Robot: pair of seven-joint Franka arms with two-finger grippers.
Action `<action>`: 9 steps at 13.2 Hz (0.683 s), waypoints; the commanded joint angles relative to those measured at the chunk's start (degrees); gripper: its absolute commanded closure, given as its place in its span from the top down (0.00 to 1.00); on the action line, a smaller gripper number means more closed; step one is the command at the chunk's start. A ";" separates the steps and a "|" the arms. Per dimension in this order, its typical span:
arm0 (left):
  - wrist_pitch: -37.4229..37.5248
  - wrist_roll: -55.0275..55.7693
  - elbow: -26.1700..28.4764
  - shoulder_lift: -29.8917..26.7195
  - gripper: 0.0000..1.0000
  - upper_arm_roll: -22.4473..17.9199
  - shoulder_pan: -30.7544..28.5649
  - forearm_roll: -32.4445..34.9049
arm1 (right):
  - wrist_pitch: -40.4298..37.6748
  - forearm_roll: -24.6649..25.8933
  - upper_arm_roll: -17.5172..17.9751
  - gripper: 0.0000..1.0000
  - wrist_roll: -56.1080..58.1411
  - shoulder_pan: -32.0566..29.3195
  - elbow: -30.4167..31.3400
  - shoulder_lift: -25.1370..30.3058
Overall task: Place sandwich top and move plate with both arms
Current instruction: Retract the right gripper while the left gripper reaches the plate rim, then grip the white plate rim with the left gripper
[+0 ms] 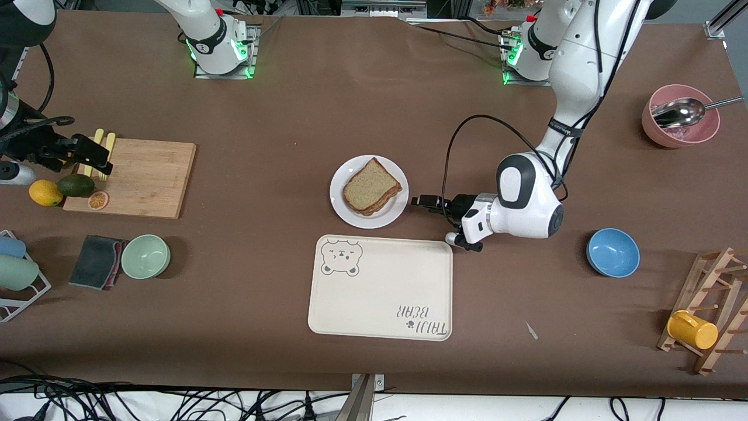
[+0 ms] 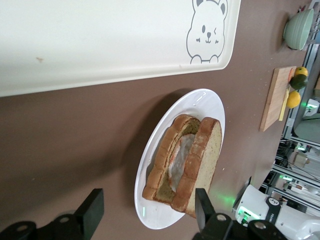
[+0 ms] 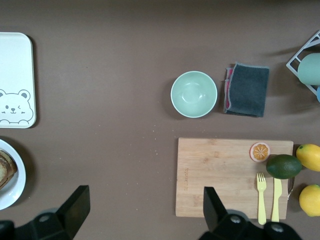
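Note:
The white plate (image 1: 369,192) sits mid-table with a sandwich on it. The plain brown sandwich top (image 1: 372,186) lies on the lower slice, with a greyish-pink filling between them in the left wrist view (image 2: 179,156). My left gripper (image 1: 425,202) is open and low beside the plate's rim, toward the left arm's end. In its wrist view (image 2: 147,200) the plate's rim (image 2: 150,210) and a corner of the sandwich top (image 2: 210,150) lie between the fingers. My right gripper (image 1: 93,153) is open and empty, waiting over the cutting board's edge (image 3: 145,200).
The cream bear tray (image 1: 381,286) lies just nearer the front camera than the plate. A blue bowl (image 1: 612,252) is beside the left arm's elbow. The cutting board (image 1: 140,177), green bowl (image 1: 145,256) and grey cloth (image 1: 95,261) are at the right arm's end.

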State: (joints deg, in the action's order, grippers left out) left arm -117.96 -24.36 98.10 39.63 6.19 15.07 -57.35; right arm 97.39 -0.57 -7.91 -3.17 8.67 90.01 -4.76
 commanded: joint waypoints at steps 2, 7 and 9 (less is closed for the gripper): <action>-4.81 -2.01 0.07 1.32 0.78 0.14 2.85 -2.94 | -0.27 0.75 0.79 1.00 0.36 1.62 -1.06 -0.52; -7.89 -6.56 0.25 3.52 0.73 0.14 4.79 -8.12 | -0.27 -0.13 0.97 1.00 0.19 2.40 -0.80 -0.61; -8.51 -11.39 0.59 4.22 0.71 0.14 4.88 -10.57 | -0.01 -0.13 0.88 1.00 0.10 3.37 -1.15 -0.95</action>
State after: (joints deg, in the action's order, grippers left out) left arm -125.44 -30.33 98.17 43.23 6.58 19.56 -64.40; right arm 97.46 -0.59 -7.01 -3.17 11.30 89.97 -5.02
